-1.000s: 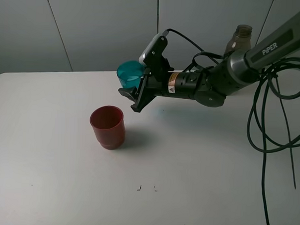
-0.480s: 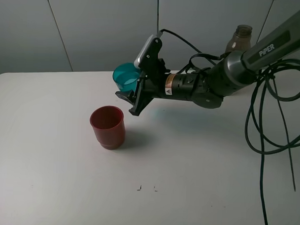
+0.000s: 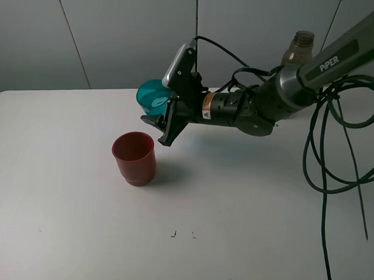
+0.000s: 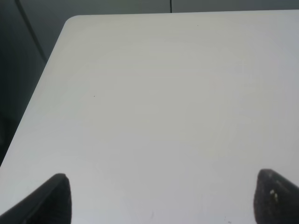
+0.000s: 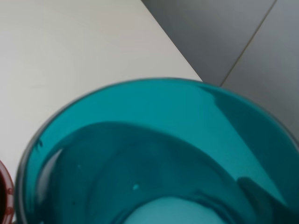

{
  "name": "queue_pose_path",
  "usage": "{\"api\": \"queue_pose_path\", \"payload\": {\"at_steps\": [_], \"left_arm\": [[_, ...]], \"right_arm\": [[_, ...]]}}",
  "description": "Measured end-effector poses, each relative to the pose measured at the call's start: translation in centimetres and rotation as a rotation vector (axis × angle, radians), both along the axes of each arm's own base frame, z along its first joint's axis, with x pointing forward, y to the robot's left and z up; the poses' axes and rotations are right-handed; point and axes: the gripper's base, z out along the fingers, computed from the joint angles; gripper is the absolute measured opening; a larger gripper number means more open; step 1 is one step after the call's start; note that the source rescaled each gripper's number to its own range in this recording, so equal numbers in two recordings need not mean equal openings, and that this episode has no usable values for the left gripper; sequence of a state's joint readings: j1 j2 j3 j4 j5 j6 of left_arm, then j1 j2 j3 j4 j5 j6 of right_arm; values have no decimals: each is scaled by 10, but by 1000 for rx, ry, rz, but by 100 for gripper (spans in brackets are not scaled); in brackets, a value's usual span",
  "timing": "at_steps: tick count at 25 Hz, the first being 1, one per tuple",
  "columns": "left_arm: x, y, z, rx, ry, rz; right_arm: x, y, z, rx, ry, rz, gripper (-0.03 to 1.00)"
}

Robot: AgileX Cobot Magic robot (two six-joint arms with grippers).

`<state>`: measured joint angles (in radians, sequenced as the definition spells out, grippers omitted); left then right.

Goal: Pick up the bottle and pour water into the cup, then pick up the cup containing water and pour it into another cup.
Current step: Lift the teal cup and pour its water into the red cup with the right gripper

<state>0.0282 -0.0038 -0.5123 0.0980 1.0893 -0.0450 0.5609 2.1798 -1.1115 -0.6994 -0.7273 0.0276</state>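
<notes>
The white tabletop [image 3: 61, 221] carries only two of the task's things. The right arm [image 3: 287, 94] reaches across from the right side towards the middle. The bottle [image 3: 299, 48] stands upright at the back right, partly hidden behind that arm, and nothing is gripping it, so the first pour looks finished. Another cup [image 3: 134, 158], the red one, stands upright left of centre with its mouth open and nothing touching it.

The cup [image 3: 151, 97], the teal one, is off the tabletop. It is up in the air, just behind and above the red one, tipped so its mouth faces outward. The right wrist view looks straight into it [image 5: 154, 154]; whether water is inside I cannot tell, and no stream shows.

The right pincer [image 3: 160, 120] is pressed in on the teal cup's wall. The left pincer [image 4: 166, 200] is spread wide over bare tabletop, holding nothing.

By my reading the second pour is only beginning: the lip has yet to come over the red mouth and the tilt has to be completed
</notes>
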Motion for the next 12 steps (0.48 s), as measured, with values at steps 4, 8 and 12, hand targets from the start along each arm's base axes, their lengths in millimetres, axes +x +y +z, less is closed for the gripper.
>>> {"api": "queue_pose_path", "payload": {"at_steps": [4,8,12], "left_arm": [[0,0,0,0,0,0],[0,0,0,0,0,0],[0,0,0,0,0,0]], "right_arm": [[4,4,5,11,-22,2,8],[3,6,7,13,-30,9,8],[2,8,7,11,-33,14,8]]}}
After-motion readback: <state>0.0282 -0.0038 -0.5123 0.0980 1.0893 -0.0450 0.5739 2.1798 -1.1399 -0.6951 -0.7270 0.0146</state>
